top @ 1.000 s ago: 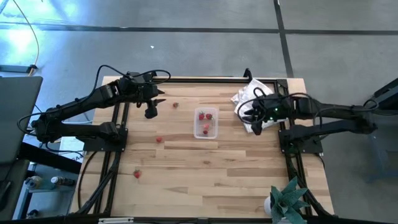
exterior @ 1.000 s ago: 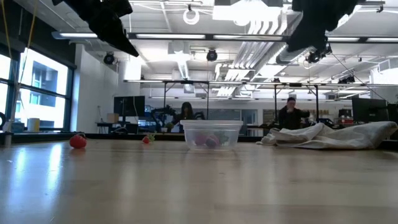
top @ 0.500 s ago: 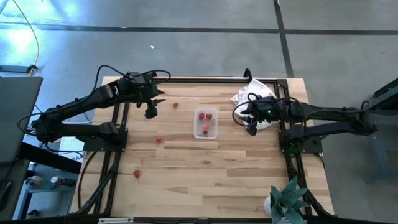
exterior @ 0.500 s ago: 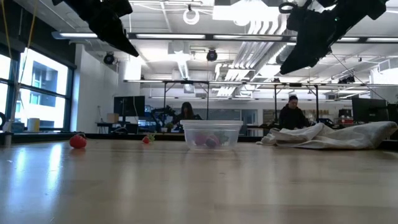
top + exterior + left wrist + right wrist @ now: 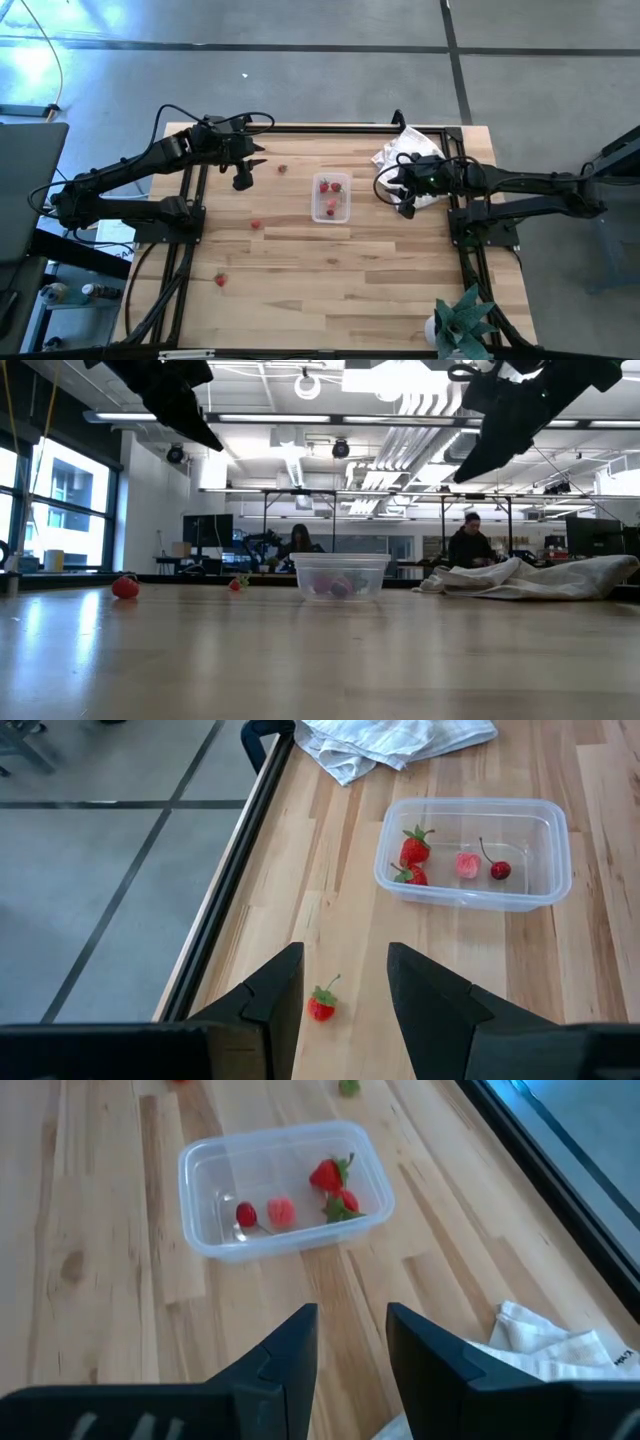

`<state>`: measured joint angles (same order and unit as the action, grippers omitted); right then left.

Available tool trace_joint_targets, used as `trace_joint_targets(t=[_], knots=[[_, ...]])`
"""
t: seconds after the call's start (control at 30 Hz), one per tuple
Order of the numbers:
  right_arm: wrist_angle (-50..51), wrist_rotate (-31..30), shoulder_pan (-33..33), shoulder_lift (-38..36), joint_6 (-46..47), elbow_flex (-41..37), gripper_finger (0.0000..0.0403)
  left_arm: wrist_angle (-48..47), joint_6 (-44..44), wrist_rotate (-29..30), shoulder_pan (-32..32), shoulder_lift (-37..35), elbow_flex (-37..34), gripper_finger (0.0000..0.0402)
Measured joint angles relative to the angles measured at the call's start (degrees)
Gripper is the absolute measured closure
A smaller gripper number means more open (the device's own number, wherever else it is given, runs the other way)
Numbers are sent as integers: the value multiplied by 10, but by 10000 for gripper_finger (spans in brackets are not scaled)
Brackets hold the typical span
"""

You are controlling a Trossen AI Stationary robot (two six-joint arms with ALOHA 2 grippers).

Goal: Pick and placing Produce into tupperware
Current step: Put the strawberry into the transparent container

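**While both arms are hovering, four pieces are lying in the tupperware**

While the left gripper (image 5: 241, 180) is hanging above the table (image 5: 340, 290) near its far left part, its fingers (image 5: 268, 998) are standing apart w/ nothing between them. One loose strawberry (image 5: 321, 1005) is lying on the wood just beyond those fingers, beside the table edge.

The right gripper (image 5: 404, 203) is hanging above the table at the edge of the white cloth (image 5: 405, 150), on the right side of the tupperware (image 5: 331, 198). Its fingers (image 5: 290, 1352) are also parted and are gripping nothing.

The tupperware is standing upright near the table centre, approx. between the two grippers and well apart from both. Inside it are lying two strawberries (image 5: 415, 849) w/ green tops, one pink piece (image 5: 467, 865) and one dark cherry (image 5: 500, 870) w/ a stem.

More red produce is lying loose on the table: one piece (image 5: 256, 224) to the left of the tupperware and one piece (image 5: 220, 280) nearer the front left.

In the low view two people (image 5: 471, 544) are sitting in the room behind the table.
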<state>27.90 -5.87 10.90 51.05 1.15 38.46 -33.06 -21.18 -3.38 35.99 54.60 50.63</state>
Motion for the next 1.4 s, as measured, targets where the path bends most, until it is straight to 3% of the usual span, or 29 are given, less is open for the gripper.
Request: trace_joint_targets(t=[0.67, 1.0, 1.4], knots=[[1, 0, 0, 0, 3, 0, 291, 10, 0, 0, 0, 0, 0, 266], [1, 0, 0, 0, 3, 0, 291, 105, 0, 0, 0, 0, 0, 266], [1, 0, 0, 0, 3, 0, 291, 110, 0, -7, 0, 0, 0, 266]])
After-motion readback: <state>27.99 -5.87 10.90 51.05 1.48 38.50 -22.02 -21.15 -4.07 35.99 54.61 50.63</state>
